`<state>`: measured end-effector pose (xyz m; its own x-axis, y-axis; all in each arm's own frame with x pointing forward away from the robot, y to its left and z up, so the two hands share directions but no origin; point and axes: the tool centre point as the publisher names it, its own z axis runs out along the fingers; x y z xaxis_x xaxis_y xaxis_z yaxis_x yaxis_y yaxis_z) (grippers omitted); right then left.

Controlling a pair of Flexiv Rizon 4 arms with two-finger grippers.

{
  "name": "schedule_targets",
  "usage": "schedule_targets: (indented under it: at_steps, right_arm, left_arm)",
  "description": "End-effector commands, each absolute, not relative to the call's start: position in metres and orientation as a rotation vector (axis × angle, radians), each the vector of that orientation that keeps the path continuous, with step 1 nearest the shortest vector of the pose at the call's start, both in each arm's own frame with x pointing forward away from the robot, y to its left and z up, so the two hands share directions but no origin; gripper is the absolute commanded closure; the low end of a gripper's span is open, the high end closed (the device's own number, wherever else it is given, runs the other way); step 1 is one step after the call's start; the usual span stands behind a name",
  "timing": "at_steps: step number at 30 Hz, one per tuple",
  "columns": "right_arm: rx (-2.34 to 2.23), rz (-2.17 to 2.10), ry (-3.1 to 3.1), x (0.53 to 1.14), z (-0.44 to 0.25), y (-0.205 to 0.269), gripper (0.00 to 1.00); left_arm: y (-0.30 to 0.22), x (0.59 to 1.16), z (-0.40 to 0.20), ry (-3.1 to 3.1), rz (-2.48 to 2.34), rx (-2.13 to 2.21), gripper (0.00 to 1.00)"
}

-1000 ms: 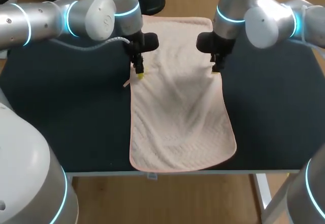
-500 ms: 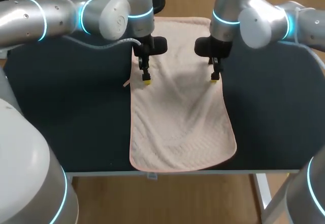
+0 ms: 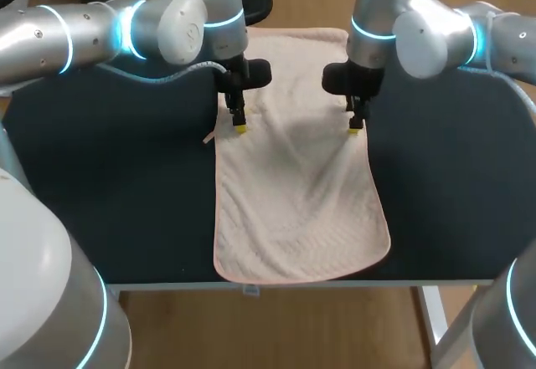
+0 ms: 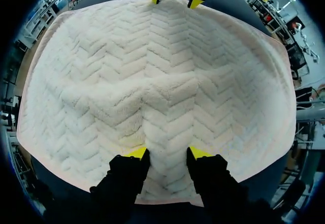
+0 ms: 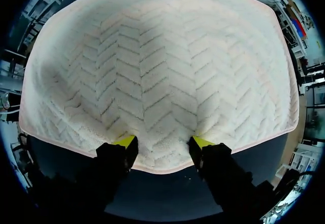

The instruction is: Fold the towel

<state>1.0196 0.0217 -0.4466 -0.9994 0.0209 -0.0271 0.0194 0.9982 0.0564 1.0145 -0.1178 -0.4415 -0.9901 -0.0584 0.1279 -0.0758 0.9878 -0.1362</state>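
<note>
Both arms have shifted toward 6 o'clock since a second ago, the left also inward off the hem, then eased back slightly. Item: towel (image 3: 297, 193), flat and unfolded, lengthwise at the centre of the table (image 3: 109, 210), running 12 to 6 o'clock. My left pincer (image 3: 239, 126), at the towel's 10 o'clock: still closing on a raised ridge of cloth. My right pincer (image 3: 354, 125), at its 2 o'clock: still closing on the hem. Status, by my judgement: grip not yet taken, no fold made, carrying the cloth over remains.
</note>
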Motion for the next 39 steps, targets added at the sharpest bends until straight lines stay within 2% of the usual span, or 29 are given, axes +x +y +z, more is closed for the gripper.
schedule_targets:
  at_steps: [1,20,28,39]
  right_arm:
    - [0.042,0.09,3.108,1.019,-0.447,0.016,1.0]
    - [0.072,0.166,3.002,1.028,-0.407,0.015,1.0]
    - [0.069,0.224,2.845,1.053,-0.336,0.012,1.0]
    - [-0.014,0.307,2.5,1.134,-0.197,0.01,1.0]
  left_arm:
    - [-0.115,1.011,-0.452,-3.004,0.231,0.106,1.0]
    - [-0.108,1.023,-0.41,-3.047,0.349,0.168,1.0]
    - [-0.104,1.054,-0.332,-3.174,0.505,0.205,1.0]
    - [-0.074,1.131,-0.188,-3.527,0.524,0.186,1.0]
